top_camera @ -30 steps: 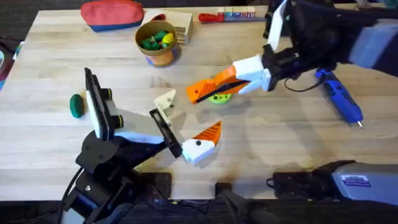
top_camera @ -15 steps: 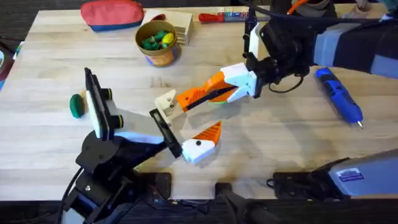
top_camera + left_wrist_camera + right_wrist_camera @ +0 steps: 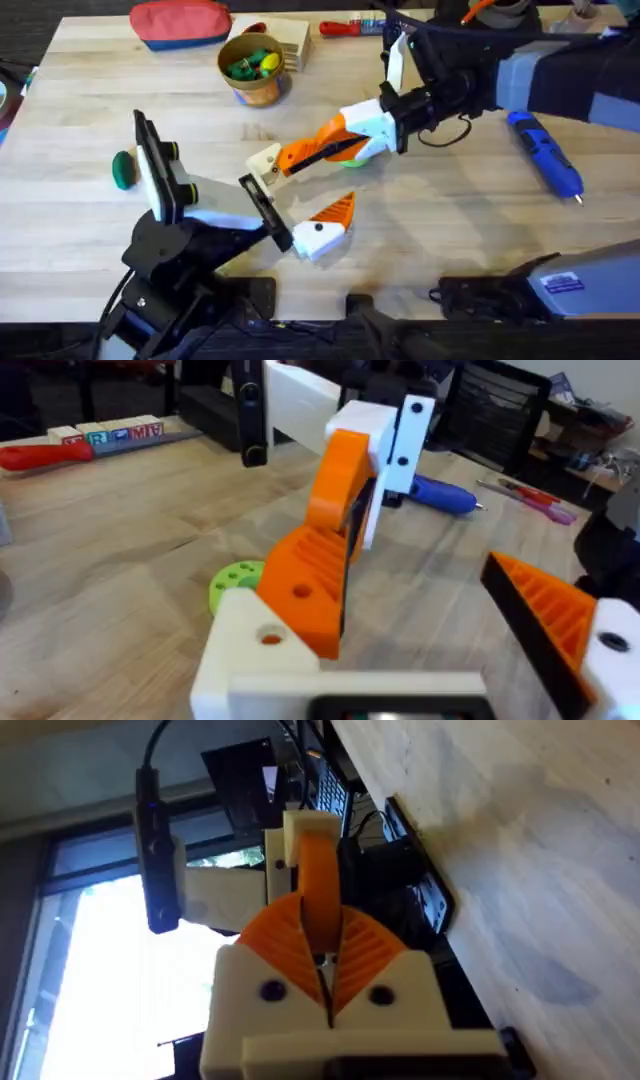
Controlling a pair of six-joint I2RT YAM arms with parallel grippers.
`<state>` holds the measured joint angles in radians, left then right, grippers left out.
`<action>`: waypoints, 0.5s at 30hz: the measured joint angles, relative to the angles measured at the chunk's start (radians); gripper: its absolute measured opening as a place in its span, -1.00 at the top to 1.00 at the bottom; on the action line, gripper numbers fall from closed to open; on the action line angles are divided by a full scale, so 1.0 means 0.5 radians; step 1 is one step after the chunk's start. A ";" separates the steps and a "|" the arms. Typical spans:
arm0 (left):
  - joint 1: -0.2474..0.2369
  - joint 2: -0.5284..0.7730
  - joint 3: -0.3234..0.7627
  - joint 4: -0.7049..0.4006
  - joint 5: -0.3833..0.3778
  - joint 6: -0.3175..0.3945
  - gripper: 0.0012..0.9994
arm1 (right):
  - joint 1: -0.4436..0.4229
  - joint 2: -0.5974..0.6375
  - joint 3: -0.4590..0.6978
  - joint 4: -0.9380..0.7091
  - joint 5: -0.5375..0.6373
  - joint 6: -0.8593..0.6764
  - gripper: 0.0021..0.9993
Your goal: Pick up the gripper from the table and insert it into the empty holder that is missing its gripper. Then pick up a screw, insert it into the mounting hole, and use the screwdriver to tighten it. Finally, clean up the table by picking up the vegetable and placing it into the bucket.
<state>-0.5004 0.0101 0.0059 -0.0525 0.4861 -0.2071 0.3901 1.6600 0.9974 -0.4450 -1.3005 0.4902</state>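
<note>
Right gripper (image 3: 300, 157) reaches in from the upper right, across the middle of the table, its long orange fingers pressed together on the gripper (image 3: 290, 158), the small orange ribbed fin. Fin's lower end sits against the holder (image 3: 265, 165), the plain white wedge; in the left wrist view the fin (image 3: 312, 582) rests against the top of that white mount (image 3: 250, 650), whose round hole is visible beside it. Whether the fin is seated in it or only touching, I cannot tell.

Left gripper (image 3: 295, 212): the plain white holder forms one finger, the twin white mount with its orange fin (image 3: 330, 222) the other. The two stand wide apart, nothing between them but the right arm's load at one side.

Around the work: lime-green disc (image 3: 352, 156) lies directly under the right gripper's fingers, half covered by them (a sliver shows in the left wrist view). Vegetable (image 3: 123, 169), dark green, lies at the left of the table, well apart from the bucket (image 3: 254, 68) near the far edge. Bucket already holds green and yellow pieces. Red pouch (image 3: 180, 22) beside it, wooden block behind. Screwdriver (image 3: 545, 155), blue, lies at right, clear of both arms. Red-handled tool (image 3: 340, 27) along the far edge.
</note>
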 joint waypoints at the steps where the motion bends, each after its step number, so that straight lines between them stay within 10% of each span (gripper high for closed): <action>1: -0.001 0.000 0.001 0.000 -0.001 -0.001 -0.98 | 0.008 0.000 0.000 0.000 0.005 0.011 1.00; 15: 0.005 0.000 0.001 -0.001 -0.044 -0.017 -0.98 | 0.103 0.000 0.000 0.356 0.188 0.481 1.00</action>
<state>-0.4980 0.0101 0.0063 -0.0529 0.4641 -0.2155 0.4415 1.6600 0.9974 -0.2671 -1.2063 0.7310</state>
